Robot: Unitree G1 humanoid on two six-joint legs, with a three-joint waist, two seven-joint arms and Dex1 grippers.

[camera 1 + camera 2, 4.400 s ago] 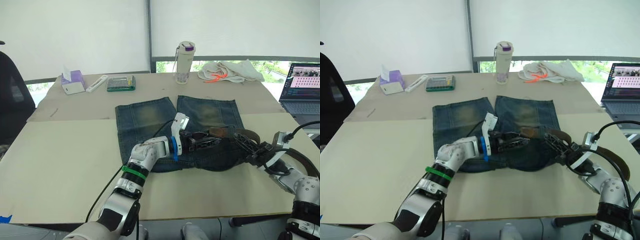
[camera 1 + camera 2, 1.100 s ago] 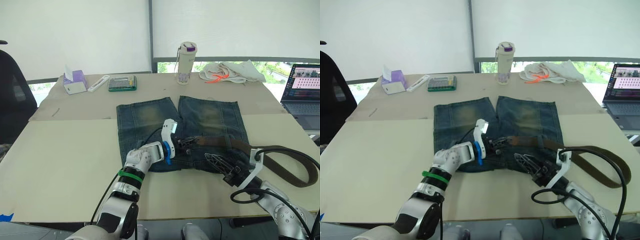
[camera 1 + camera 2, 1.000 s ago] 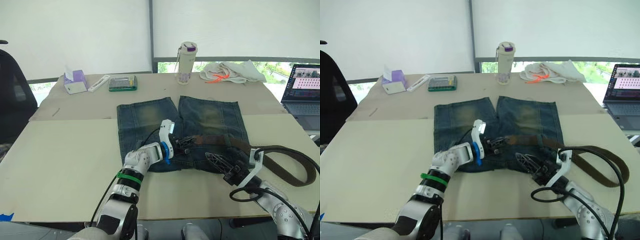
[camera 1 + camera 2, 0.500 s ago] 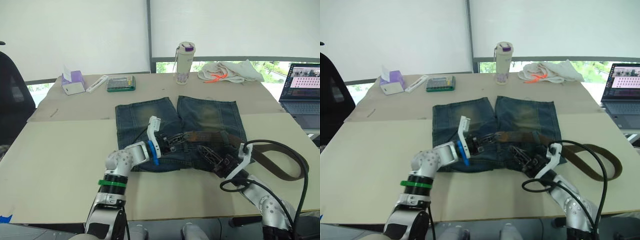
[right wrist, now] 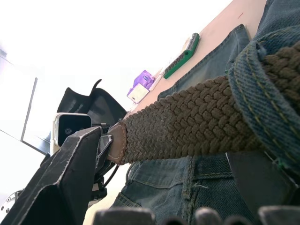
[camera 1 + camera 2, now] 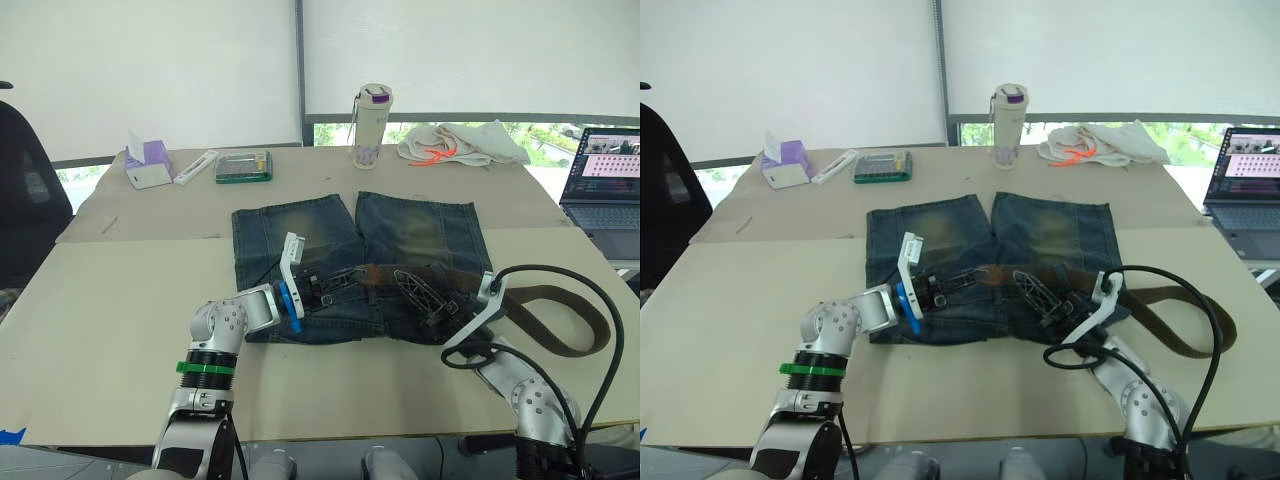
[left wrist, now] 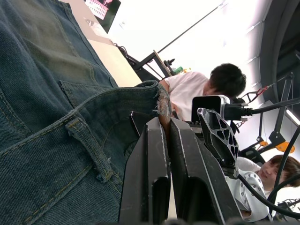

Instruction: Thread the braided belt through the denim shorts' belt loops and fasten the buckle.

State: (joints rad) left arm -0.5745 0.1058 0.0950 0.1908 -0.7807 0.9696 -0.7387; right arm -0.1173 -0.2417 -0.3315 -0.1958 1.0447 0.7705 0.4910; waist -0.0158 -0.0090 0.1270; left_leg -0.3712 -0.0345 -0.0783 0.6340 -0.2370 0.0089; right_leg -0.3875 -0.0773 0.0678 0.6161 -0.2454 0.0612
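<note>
Counter (image 6: pixel 110 330): broad, beige, in two sheets with a seam running across the middle of the frame; white blinds behind it, a strip of window with greenery at upper right, a black chair (image 6: pixel 25 190) at the left edge. Back row on the counter, left to right: purple-and-white tissue box (image 6: pixel 147 165), white flat stick (image 6: pixel 194 166), green-rimmed tray (image 6: pixel 243 166) whose contents cannot be made out, pale bottle (image 6: pixel 372 125) with a purple cap standing upright, white cloth (image 6: pixel 460 143) with orange cord. Open laptop (image 6: pixel 602 175) at the right edge, screen lit. Shorts (image 6: pixel 300 235): faded blue denim, flat at frame centre, legs pointing toward the blinds, waistband nearest the robot. Belt (image 6: pixel 545 295): brown, braided, one end lying along the waistband, the rest sweeping off the shorts to the right in a loop on the counter; in the right wrist view the strap (image 5: pixel 187 119) passes under a belt loop (image 5: pixel 253 98), its leather-tipped end held in the left pincer beyond it. Left pincer (image 6: pixel 345 281): over the waistband left of centre, fingers (image 7: pixel 154 154) closed on the belt's leather tip. Right pincer (image 6: pixel 420 295): over the waistband right of centre, just beside the belt, fingers spread. Two people at the far end of the left wrist view.
</note>
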